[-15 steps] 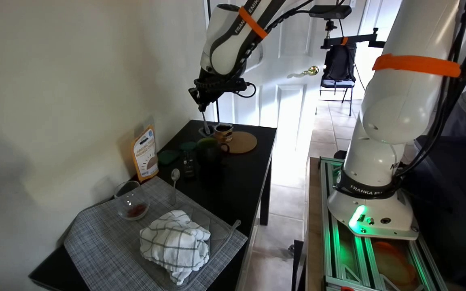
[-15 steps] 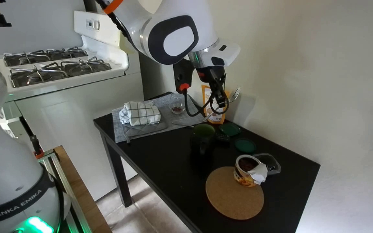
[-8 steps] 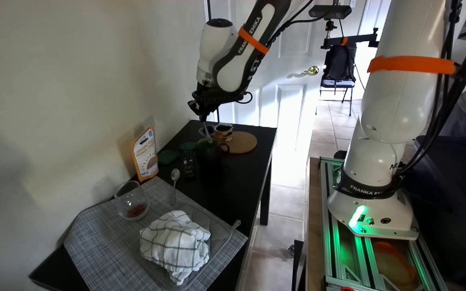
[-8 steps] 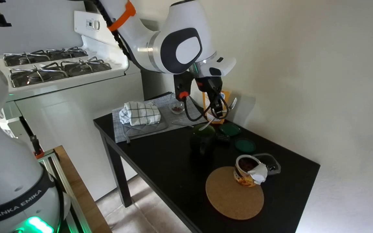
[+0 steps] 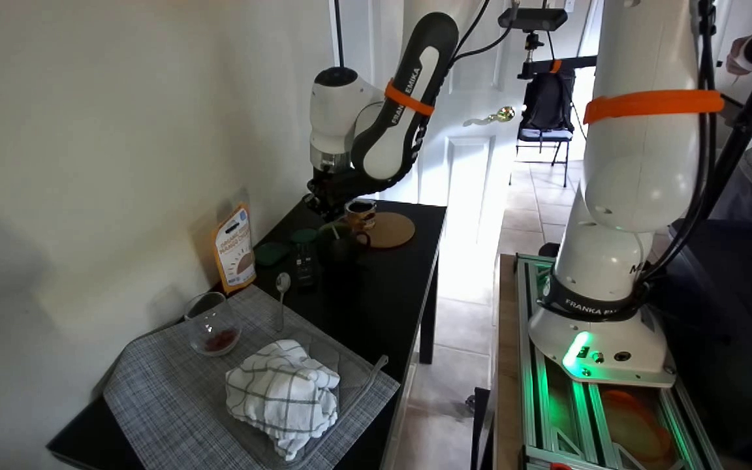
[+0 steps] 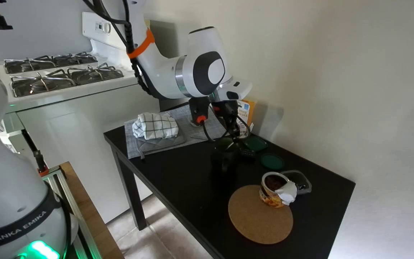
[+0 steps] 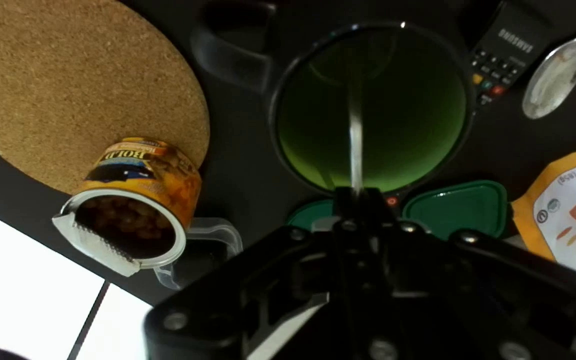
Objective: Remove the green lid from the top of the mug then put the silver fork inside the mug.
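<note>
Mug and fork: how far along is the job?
Done: the mug is uncovered, and the round green lid lies on the table. In hand: the gripper is shut on the fork, whose lower end appears to reach into the mug. Left: the fork isn't released; probably lower it, then let go.

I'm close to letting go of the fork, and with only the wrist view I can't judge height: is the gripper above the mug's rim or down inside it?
Observer: Above, as far as I can tell: in an exterior view the gripper shows just over the rim of the mug. Whether the two touch, I can't say.
Operator: The bag is cut off at my right edge. Standing or lying flat?
Observer: Standing upright, by both exterior views.
Operator: And the spoon: its handle leaves my picture. Where does it end?
Observer: Over the grey placemat.
</note>
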Action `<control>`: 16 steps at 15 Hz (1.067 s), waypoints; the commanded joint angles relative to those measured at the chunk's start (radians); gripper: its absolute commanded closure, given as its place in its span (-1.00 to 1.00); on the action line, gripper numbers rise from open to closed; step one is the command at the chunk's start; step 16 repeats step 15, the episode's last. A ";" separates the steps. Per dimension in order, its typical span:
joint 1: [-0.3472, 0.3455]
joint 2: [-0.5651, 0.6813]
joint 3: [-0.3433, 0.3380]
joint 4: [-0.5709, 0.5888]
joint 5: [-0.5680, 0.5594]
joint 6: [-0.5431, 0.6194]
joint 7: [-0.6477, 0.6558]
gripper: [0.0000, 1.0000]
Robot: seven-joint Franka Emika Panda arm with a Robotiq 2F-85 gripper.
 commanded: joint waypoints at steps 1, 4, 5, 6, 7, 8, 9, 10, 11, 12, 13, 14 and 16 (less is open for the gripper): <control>0.050 0.050 -0.014 0.012 -0.080 -0.010 0.123 0.96; 0.065 0.019 -0.021 -0.014 -0.066 -0.001 0.130 0.18; 0.061 -0.006 -0.024 -0.027 -0.050 0.001 0.134 0.05; 0.057 -0.020 -0.024 -0.035 -0.037 0.004 0.132 -0.13; 0.044 -0.058 -0.023 -0.065 -0.009 0.016 0.120 -0.26; 0.040 -0.077 -0.027 -0.076 0.005 0.018 0.119 -0.43; 0.021 -0.122 -0.020 -0.118 0.057 0.046 0.081 -0.57; 0.012 -0.146 -0.016 -0.140 0.100 0.068 0.048 -0.70; 0.001 -0.172 -0.006 -0.178 0.168 0.112 -0.036 -0.87; 0.001 -0.191 0.000 -0.213 0.234 0.167 -0.146 -0.97; 0.061 -0.200 -0.028 -0.257 0.288 0.209 -0.242 -1.00; 0.023 -0.140 -0.017 -0.152 0.197 0.140 -0.122 -0.80; 0.033 -0.157 -0.018 -0.189 0.236 0.172 -0.179 -0.93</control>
